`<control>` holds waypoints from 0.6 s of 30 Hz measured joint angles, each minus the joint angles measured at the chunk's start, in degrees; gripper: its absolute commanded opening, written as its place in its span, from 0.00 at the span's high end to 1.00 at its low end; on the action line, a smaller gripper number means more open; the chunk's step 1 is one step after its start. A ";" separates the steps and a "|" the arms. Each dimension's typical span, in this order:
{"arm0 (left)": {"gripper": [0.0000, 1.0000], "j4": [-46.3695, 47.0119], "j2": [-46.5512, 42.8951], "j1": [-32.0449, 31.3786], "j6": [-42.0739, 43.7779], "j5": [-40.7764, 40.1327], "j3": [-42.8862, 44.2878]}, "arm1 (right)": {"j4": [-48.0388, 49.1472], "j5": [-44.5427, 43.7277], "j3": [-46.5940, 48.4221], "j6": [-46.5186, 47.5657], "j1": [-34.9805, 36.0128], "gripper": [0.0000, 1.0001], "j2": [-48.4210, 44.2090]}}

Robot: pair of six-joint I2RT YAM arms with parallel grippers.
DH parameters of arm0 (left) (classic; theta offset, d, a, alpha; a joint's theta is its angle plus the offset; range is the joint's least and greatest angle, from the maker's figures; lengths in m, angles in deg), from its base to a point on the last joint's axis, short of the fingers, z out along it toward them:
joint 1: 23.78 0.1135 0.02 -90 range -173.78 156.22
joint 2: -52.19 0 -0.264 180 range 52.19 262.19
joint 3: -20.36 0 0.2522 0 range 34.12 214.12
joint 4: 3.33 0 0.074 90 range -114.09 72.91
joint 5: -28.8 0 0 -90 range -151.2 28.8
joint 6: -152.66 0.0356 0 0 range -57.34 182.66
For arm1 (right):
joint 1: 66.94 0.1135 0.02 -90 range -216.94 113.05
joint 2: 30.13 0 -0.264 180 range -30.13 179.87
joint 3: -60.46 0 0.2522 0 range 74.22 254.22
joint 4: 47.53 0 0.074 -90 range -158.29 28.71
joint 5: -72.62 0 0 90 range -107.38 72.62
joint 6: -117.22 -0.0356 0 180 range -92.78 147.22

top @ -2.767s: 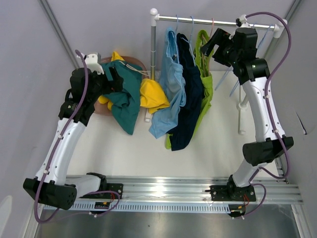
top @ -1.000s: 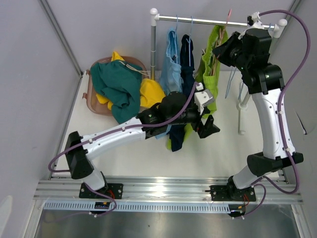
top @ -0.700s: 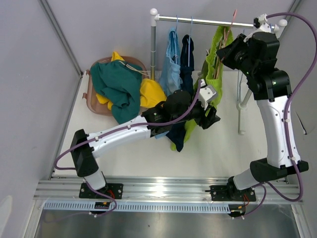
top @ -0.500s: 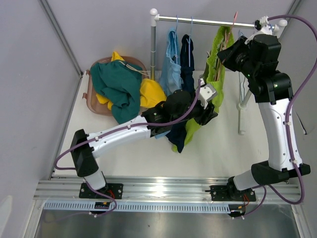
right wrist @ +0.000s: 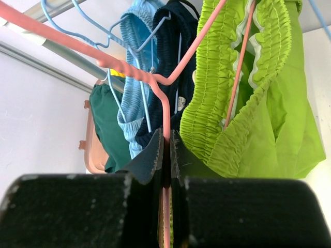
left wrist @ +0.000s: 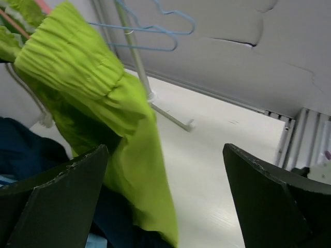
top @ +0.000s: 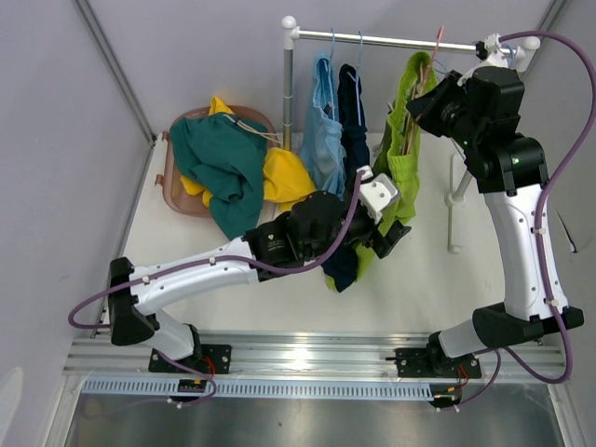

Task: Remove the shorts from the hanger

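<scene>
Right gripper (right wrist: 165,155) is pinched tight on the pink hanger (right wrist: 129,70) close under the rail (top: 386,40), where we see the lime green shorts (right wrist: 269,119) draped. Left gripper (left wrist: 165,150) gapes wide below the rail, with the lime hem beside one finger and bare table (left wrist: 217,129) beyond. Navy shorts (top: 352,121) and light blue shorts (top: 323,130) hang toward the rail's left end. Dark teal shorts (top: 223,163) and yellow shorts (top: 284,177) lie in the basket (top: 172,191) left of the rail.

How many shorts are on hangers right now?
3, under the rail: light blue shorts left, navy shorts middle, lime green shorts right, on the pink hanger the right gripper pinches. None looks hidden.
</scene>
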 measured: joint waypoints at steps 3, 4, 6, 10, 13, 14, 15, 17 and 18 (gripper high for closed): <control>0.01 0.46 1.20 0.59 0.66 -1.53 0.15 | 0.00 0.26 0.00 -0.13 0.00 1.00 -0.04; 0.01 0.44 1.99 0.66 0.96 -1.84 0.46 | 0.00 0.31 0.00 -0.13 0.00 1.00 -0.07; 0.02 0.35 4.26 0.66 1.46 -2.10 2.01 | 0.00 0.37 0.00 -0.17 0.00 1.00 -0.17; 0.40 0.42 8.81 0.66 2.43 -2.60 4.48 | -0.02 0.74 0.00 -0.70 0.00 1.00 -0.68; 0.99 0.39 11.23 0.66 2.97 -3.30 5.05 | -0.09 1.01 0.00 -0.79 0.00 1.00 -1.11; 1.00 0.42 11.98 0.79 2.95 -3.50 5.35 | -0.20 1.18 0.00 -0.79 0.00 1.00 -1.27; 1.00 0.39 12.55 0.85 3.69 -3.63 5.66 | -0.42 1.31 0.00 -0.70 0.00 1.00 -1.40; 1.00 0.42 13.25 0.94 3.72 -3.78 5.99 | -0.81 1.22 0.00 -0.48 -0.13 1.00 -1.51; 1.00 0.57 13.25 0.94 3.56 -3.76 5.86 | -0.90 1.22 0.00 -0.46 -0.26 1.00 -1.51</control>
